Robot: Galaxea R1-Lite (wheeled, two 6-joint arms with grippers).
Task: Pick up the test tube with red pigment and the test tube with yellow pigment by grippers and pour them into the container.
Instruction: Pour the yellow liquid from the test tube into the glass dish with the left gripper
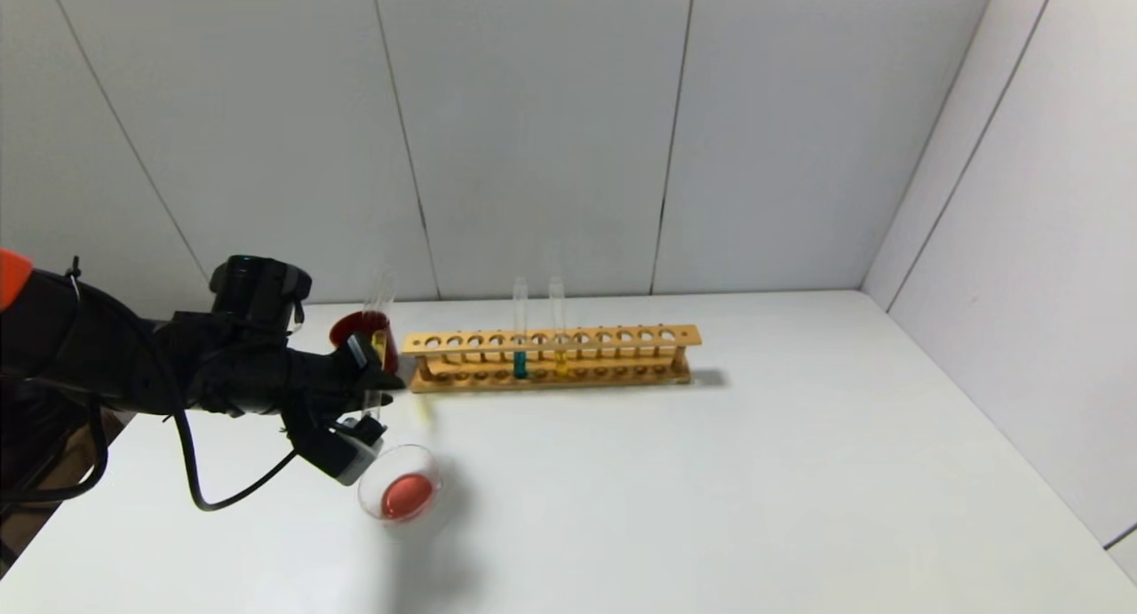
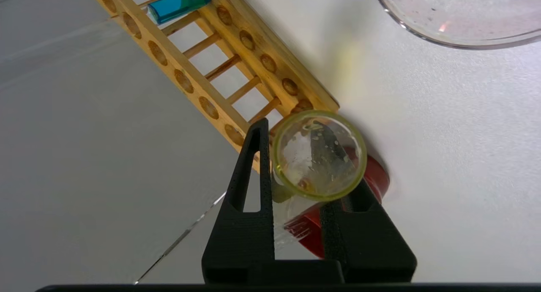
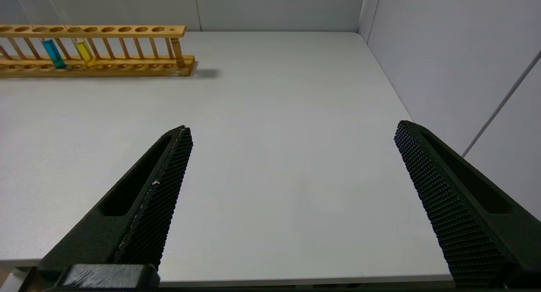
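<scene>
My left gripper (image 1: 377, 378) is shut on the test tube with yellow pigment (image 1: 380, 343) and holds it tipped well over above the table, just behind the container (image 1: 369, 498). The container is a low clear dish with a pool of red liquid in it. In the left wrist view the gripper (image 2: 304, 156) clamps the tube (image 2: 317, 154), seen end-on with a yellow ring and droplets inside; the dish (image 2: 456, 13) lies further off. I cannot make out the test tube with red pigment. My right gripper (image 3: 293, 129) is open and empty over bare table, out of the head view.
A wooden rack (image 1: 551, 338) stands at the back with a teal tube (image 1: 520, 361) and a paler yellow tube (image 1: 559, 358). A dark red cup (image 1: 355, 328) stands behind my left gripper, at the rack's left end. Walls close the back and right.
</scene>
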